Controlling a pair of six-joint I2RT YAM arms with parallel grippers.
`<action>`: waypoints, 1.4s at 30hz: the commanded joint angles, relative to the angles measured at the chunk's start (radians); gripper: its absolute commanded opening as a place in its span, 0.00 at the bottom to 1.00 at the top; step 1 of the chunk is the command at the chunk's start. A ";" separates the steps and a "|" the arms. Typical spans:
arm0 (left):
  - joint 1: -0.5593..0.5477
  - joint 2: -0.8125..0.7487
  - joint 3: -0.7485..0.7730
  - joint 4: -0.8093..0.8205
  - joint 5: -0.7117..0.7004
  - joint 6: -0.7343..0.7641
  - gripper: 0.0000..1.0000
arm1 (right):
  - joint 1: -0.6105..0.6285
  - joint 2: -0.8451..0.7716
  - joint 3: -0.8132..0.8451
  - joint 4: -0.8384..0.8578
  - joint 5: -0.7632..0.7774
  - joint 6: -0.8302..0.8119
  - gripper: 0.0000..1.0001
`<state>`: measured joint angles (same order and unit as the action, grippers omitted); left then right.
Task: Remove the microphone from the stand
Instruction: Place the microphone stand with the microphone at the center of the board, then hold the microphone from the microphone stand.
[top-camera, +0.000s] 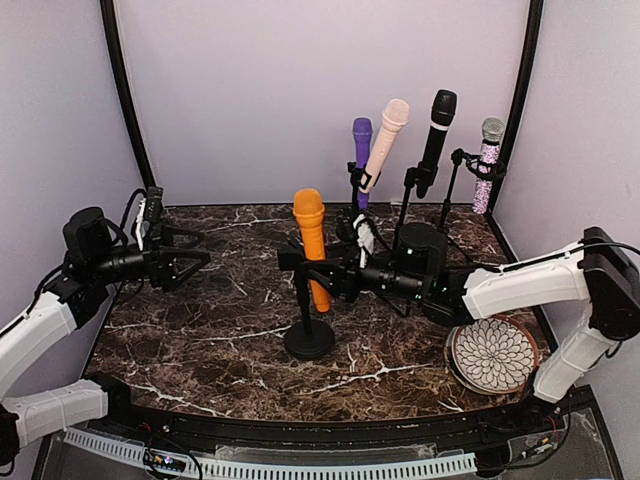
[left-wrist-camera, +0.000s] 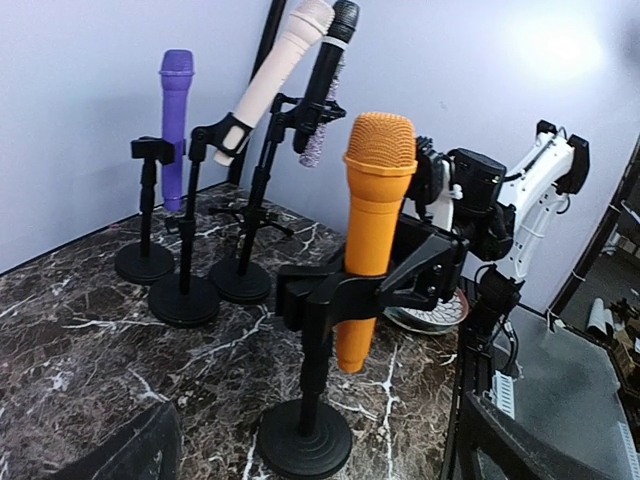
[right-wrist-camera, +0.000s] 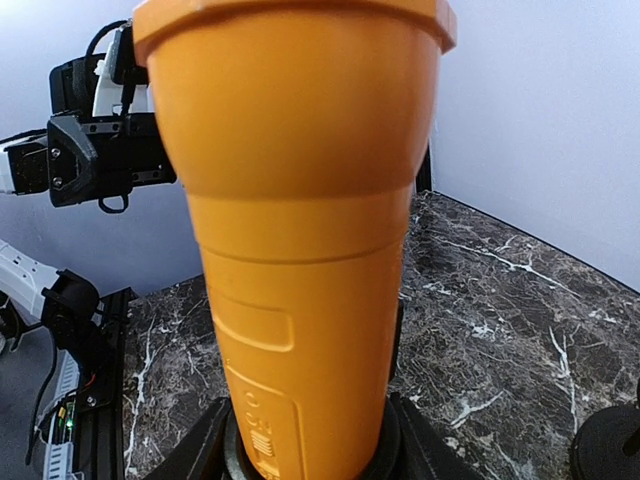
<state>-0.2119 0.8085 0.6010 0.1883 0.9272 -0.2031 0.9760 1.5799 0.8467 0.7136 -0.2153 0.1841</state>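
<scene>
- Top view: the orange microphone (top-camera: 310, 228) sits upright in the stand (top-camera: 309, 338), head up, so its long axis is close to vertical with a slight tilt. The stand is at the front middle of the tabletop (top-camera: 200, 335).
- Your right arm lies low and nearly level, reaching in from the right of the stand. The right gripper (top-camera: 322, 270) meets the microphone's body at the height of the clip. This is clearly the nearer arm.
- The left gripper (top-camera: 192, 268) hangs well to the left of the stand. Its jaws are spread as wide as they go and hold nothing.
- Left wrist view: the right gripper (left-wrist-camera: 400, 272) is part-way open and opening around the orange body, just above the stand's clip (left-wrist-camera: 312, 298). One finger sits on either side of the body.
- The lower end of the microphone pokes out below the clip, so the way out of the stand looks to be upward along the microphone's own axis.
- Right wrist view: the orange body fills the picture. The fingers (right-wrist-camera: 205, 445) flank it at the bottom edge and appear to touch it, but they are opening, so this is not a firm hold on the microphone.
</scene>
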 joint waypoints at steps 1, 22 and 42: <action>-0.072 0.023 0.009 0.033 0.049 0.061 0.99 | 0.009 -0.053 -0.018 0.120 -0.019 -0.005 0.51; -0.350 0.353 0.337 -0.073 -0.075 0.305 0.98 | 0.054 -0.400 -0.221 -0.110 0.316 0.048 0.93; -0.352 0.294 0.291 -0.087 -0.260 0.304 0.99 | 0.326 -0.384 0.195 -0.648 0.807 0.232 0.95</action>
<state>-0.5602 1.1278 0.8944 0.1131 0.7048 0.0906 1.2861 1.1259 0.9684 0.1356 0.4683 0.3828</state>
